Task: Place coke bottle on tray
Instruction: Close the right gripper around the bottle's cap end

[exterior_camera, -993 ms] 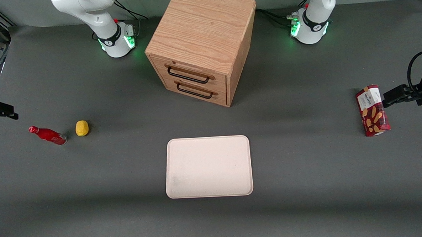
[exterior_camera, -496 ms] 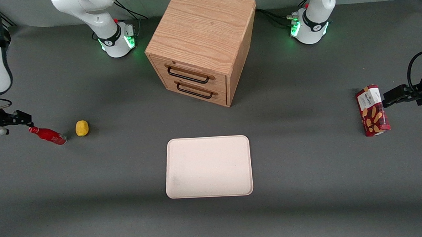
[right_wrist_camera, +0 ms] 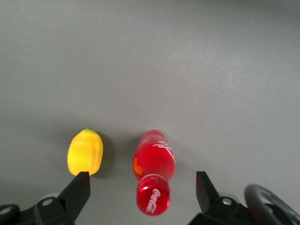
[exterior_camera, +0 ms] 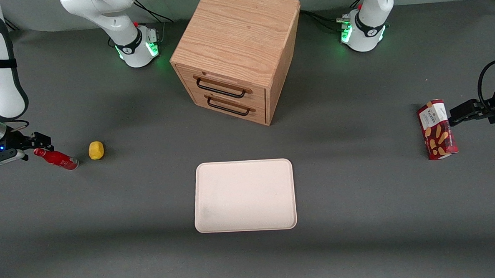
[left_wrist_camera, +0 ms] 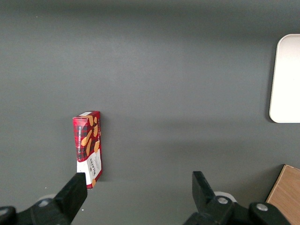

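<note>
Lying on its side on the table near a lemon (right_wrist_camera: 85, 152), well apart from the tray (exterior_camera: 244, 195), the coke bottle (right_wrist_camera: 154, 170) points its cap at the gripper (right_wrist_camera: 143, 192). The gripper hovers above the cap end, fingers spread wide. Pinching that glossy round body off-centre could make it roll or squirt away toward the lemon.

White Coca-Cola script on coke bottle (right_wrist_camera: 154, 173); "WALKERS" on snack box (exterior_camera: 436, 129)
</note>
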Motion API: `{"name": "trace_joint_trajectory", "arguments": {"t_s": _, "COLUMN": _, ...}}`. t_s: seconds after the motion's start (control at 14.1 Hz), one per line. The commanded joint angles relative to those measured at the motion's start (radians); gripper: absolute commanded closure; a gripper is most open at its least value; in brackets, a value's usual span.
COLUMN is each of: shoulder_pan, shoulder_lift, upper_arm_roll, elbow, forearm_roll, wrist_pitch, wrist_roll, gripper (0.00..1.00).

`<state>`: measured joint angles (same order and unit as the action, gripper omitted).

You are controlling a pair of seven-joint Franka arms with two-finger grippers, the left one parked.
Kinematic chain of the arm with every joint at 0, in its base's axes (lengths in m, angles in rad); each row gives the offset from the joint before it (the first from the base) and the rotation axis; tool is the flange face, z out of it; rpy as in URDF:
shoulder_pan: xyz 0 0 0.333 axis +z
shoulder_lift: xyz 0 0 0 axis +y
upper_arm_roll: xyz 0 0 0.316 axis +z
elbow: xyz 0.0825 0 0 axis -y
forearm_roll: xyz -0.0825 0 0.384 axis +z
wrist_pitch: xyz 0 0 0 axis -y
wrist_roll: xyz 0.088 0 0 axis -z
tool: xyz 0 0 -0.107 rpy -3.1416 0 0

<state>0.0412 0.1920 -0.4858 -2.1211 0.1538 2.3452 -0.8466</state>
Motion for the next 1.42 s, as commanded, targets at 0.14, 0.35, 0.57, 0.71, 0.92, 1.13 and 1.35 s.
{"name": "trace_joint_trajectory", "arguments": {"t_s": 0.14, "shoulder_pan": 0.006, "shoulder_lift": 0.026, "upper_arm_roll": -0.020, "elbow": -0.020, "forearm_roll": 0.038, "wrist_pitch": 0.054, "wrist_roll": -0.061, "gripper": 0.00}}
{"name": "trace_joint_trajectory", "arguments": {"t_s": 0.35, "shoulder_pan": 0.006, "shoulder_lift": 0.026, "upper_arm_roll": -0.031, "elbow": -0.037, "forearm_roll": 0.041, "wrist_pitch": 0.057, "wrist_roll": -0.086, "gripper": 0.00}}
{"name": "trace_joint_trajectory", "arguments": {"t_s": 0.57, "shoulder_pan": 0.006, "shoulder_lift": 0.027, "upper_arm_roll": -0.031, "elbow": -0.040, "forearm_roll": 0.041, "wrist_pitch": 0.057, "wrist_roll": -0.091, "gripper": 0.08}}
{"name": "trace_joint_trajectory", "arguments": {"t_s": 0.71, "shoulder_pan": 0.006, "shoulder_lift": 0.026, "upper_arm_roll": -0.031, "elbow": -0.040, "forearm_roll": 0.041, "wrist_pitch": 0.055, "wrist_roll": -0.091, "gripper": 0.16}}
{"name": "trace_joint_trajectory", "arguments": {"t_s": 0.92, "shoulder_pan": 0.006, "shoulder_lift": 0.026, "upper_arm_roll": -0.031, "elbow": -0.037, "forearm_roll": 0.041, "wrist_pitch": 0.052, "wrist_roll": -0.103, "gripper": 0.40}}
{"name": "trace_joint_trajectory", "arguments": {"t_s": 1.13, "shoulder_pan": 0.006, "shoulder_lift": 0.026, "upper_arm_roll": -0.033, "elbow": -0.037, "forearm_roll": 0.041, "wrist_pitch": 0.051, "wrist_roll": -0.103, "gripper": 0.55}}
{"name": "trace_joint_trajectory", "arguments": {"t_s": 1.35, "shoulder_pan": 0.006, "shoulder_lift": 0.024, "upper_arm_roll": -0.033, "elbow": -0.036, "forearm_roll": 0.041, "wrist_pitch": 0.048, "wrist_roll": -0.103, "gripper": 0.72}}
